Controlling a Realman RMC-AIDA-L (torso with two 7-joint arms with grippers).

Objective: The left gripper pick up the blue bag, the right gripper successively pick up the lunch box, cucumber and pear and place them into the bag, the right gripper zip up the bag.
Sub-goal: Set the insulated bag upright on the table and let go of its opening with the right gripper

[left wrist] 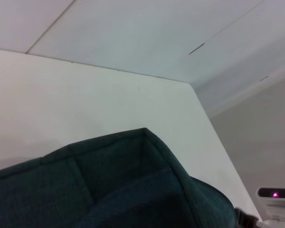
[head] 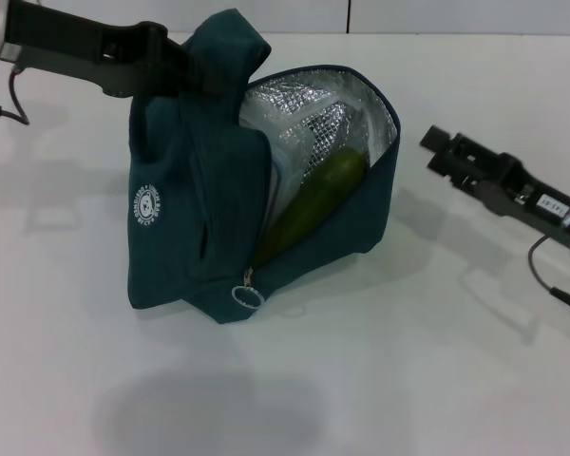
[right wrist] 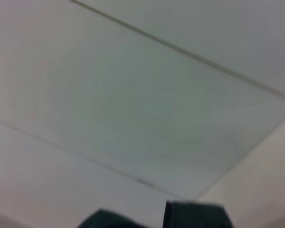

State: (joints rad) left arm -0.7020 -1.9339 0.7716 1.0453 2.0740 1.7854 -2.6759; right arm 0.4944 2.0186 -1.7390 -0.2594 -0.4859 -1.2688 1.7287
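The blue bag (head: 209, 190) stands on the white table (head: 408, 361), its mouth gaping toward the robot's right and showing the silver foil lining (head: 313, 119). The left gripper (head: 185, 66) has its fingers pinched on the fabric at the bag's top, by the handle loop, holding that side up. The right gripper (head: 435, 142) hangs just off the open mouth, apart from the rim and holding nothing; from here I cannot tell whether its fingers are spread or together.

Inside, the cucumber (head: 313, 204) lies slanted — upper end toward the back of the opening, lower end down by the zipper. Behind it there is a pale, clear shape that I take for the lunch box (head: 299, 142), though it is hard to be sure. No pear shows anywhere, in the bag or on the table.

The ring zipper pull (head: 248, 295) hangs at the low front corner of the opening — below and to the left of the right gripper, which is the nearer free arm. By my reckoning, the zip would have to run up the rim from there.
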